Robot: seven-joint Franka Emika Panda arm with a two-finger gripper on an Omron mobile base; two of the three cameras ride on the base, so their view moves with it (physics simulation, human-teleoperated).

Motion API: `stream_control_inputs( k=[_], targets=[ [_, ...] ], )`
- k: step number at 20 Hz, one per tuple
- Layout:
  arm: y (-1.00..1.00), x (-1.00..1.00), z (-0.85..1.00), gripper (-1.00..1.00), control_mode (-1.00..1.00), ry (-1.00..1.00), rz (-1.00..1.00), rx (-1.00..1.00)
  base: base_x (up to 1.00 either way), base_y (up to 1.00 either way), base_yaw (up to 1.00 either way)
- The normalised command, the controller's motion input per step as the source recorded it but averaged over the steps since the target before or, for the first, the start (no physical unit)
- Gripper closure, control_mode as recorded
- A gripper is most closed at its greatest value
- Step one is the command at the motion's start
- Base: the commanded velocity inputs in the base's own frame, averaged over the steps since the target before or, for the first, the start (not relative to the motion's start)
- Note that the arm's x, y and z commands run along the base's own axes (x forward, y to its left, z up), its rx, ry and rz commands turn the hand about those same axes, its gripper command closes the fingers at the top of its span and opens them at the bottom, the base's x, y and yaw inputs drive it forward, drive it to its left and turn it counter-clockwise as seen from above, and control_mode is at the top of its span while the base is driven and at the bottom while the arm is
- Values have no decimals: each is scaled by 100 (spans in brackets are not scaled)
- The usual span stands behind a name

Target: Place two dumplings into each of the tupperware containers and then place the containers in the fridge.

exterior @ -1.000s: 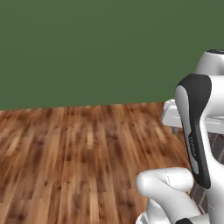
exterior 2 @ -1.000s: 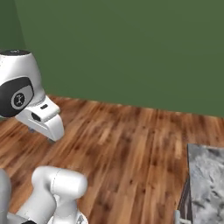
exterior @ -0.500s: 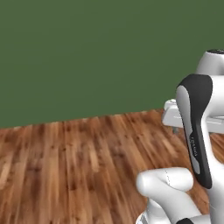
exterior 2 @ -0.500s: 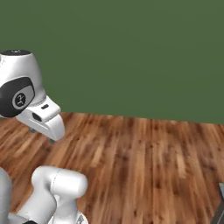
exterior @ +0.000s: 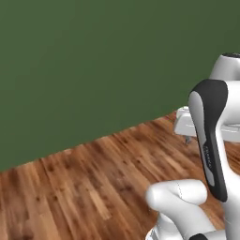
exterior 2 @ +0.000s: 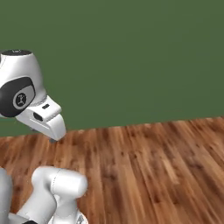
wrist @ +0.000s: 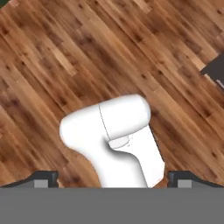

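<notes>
The dumplings, the tupperware containers and the fridge are out of view. My gripper (wrist: 113, 178) points down at the wooden floor, its two dark fingertips (wrist: 45, 177) standing far apart at the bottom of the hand view. It is open, with no object between the fingers. In the base views the white hand (exterior: 188, 123) (exterior 2: 43, 119) hangs folded close to the arm, well above the floor.
A plain dark green wall (exterior: 93, 65) (exterior 2: 131, 57) stands ahead, meeting a brown wooden plank floor (exterior: 84, 187) (exterior 2: 153, 166). A dark object's corner (wrist: 215, 72) pokes in at the hand view's right edge.
The whole picture has shifted in both base views, so the cameras moved with the base. The grey stone counter at the right base view's lower right has slid out of sight. The arm keeps its pose.
</notes>
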Motion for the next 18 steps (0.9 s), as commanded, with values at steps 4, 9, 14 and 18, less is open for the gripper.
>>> stream_control_inputs(
  k=[4, 9, 14, 18],
  targets=[
    [0, 0, 0, -100, 100, 0, 0, 0, 82, 71, -68],
    [0, 0, 0, -100, 100, 0, 0, 0, 75, 67, -71],
    [0, 0, 0, -100, 100, 0, 0, 0, 76, 68, -71],
    [0, 0, 0, -100, 100, 0, 0, 0, 75, 68, -71]
  ],
)
